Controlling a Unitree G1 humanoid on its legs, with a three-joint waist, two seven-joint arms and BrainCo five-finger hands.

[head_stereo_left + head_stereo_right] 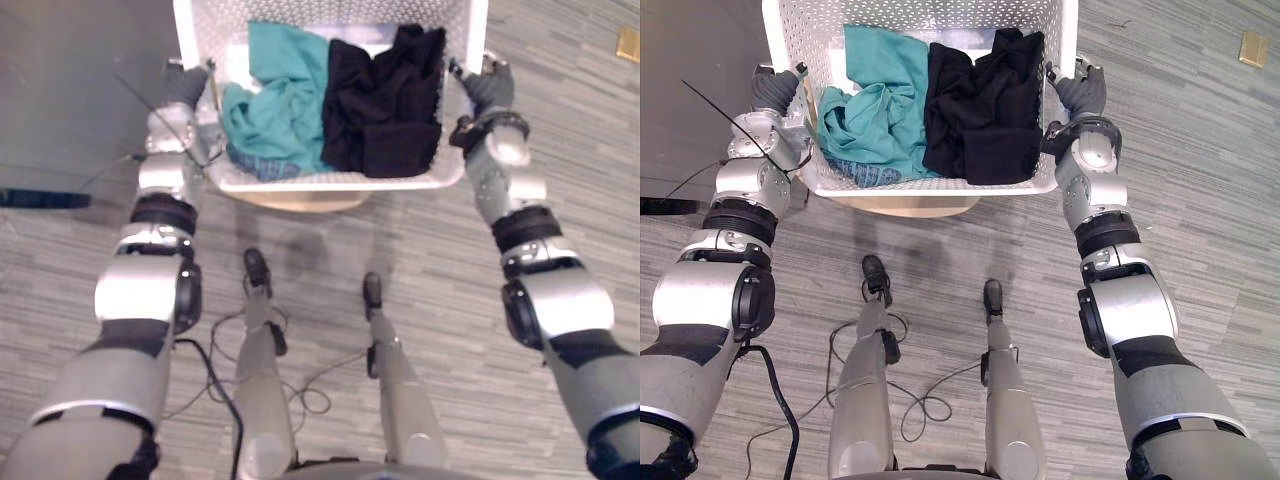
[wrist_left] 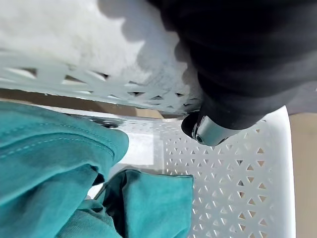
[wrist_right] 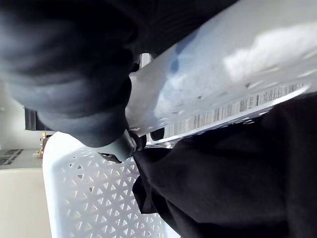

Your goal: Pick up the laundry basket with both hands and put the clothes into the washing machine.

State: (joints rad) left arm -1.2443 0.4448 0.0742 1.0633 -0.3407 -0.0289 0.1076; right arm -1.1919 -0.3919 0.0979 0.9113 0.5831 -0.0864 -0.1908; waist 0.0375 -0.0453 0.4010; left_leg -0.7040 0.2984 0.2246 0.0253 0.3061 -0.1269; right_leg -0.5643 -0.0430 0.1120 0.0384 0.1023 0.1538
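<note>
Right eye view: left hand [image 1: 775, 88] and right hand [image 1: 1080, 90] both curled over laundry basket [image 1: 930, 186] side rims

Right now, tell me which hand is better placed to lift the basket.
Neither leads: the left hand sits at one rim of the laundry basket, the right hand at the opposite rim, about level. Lift with both.

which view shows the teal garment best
The left eye view: the whole teal garment lies in the laundry basket's left half beside the black clothes. The right eye view matches it; the left wrist view catches its folds close up; the right wrist view faces the black clothes.
</note>
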